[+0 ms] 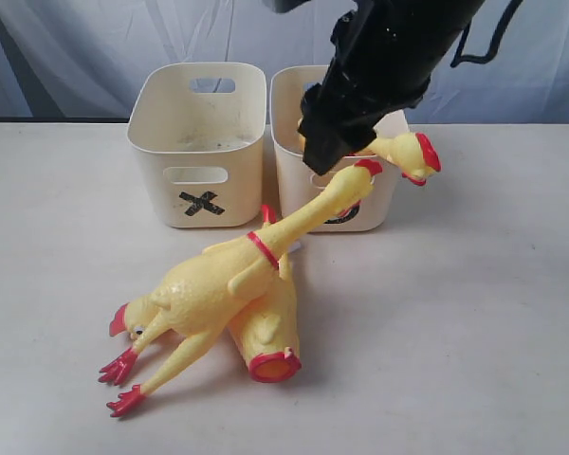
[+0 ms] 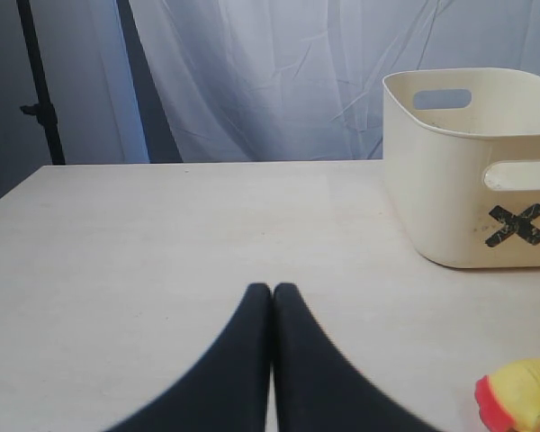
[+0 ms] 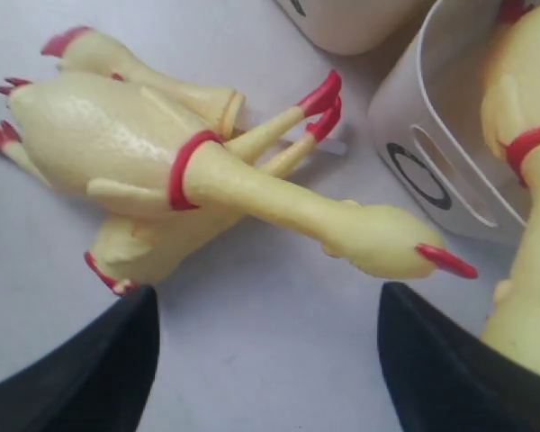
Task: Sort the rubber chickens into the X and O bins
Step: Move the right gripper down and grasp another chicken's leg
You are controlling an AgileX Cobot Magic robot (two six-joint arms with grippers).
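Right hand [image 3: 268, 290] agape above long-necked chicken [image 3: 99, 135]

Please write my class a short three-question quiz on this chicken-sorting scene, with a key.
1. True or false: the left gripper is open.
2. The X bin and the O bin stand side by side. A chicken hangs its head over the rim of: A) X B) O C) neither.
3. Fill in: the right gripper, near the head of the top chicken on the table, stands ____.
Key: 1 false, it is shut; 2 B; 3 open.
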